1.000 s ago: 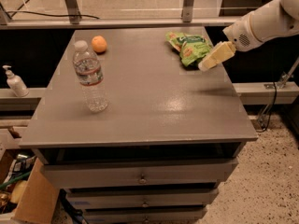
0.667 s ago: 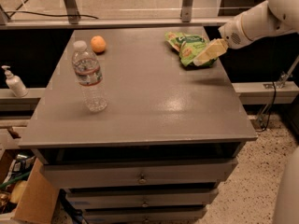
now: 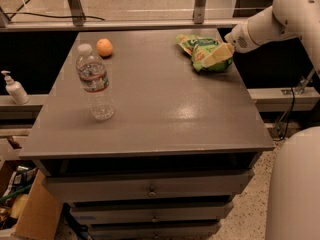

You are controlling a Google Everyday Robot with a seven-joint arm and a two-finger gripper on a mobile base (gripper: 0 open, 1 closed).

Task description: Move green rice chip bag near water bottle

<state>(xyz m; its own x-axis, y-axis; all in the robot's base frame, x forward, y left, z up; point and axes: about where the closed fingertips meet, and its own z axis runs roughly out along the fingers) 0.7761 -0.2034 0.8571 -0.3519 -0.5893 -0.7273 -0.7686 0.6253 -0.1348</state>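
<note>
The green rice chip bag (image 3: 204,50) lies crinkled on the grey table (image 3: 150,119) at its far right. The gripper (image 3: 216,55) reaches in from the right on a white arm, and its pale fingers lie over the right side of the bag. The water bottle (image 3: 94,83) stands upright at the table's left, clear with a white cap and a white-red label. It is far from the bag.
An orange (image 3: 104,47) sits at the table's far left, behind the bottle. A small white pump bottle (image 3: 14,88) stands on a ledge left of the table. Drawers (image 3: 150,190) are below the tabletop. A cardboard box (image 3: 30,216) is at the lower left.
The gripper has moved left and away from me, from beside the bag's right edge to over the bag. The bag, bottle and orange have not moved.
</note>
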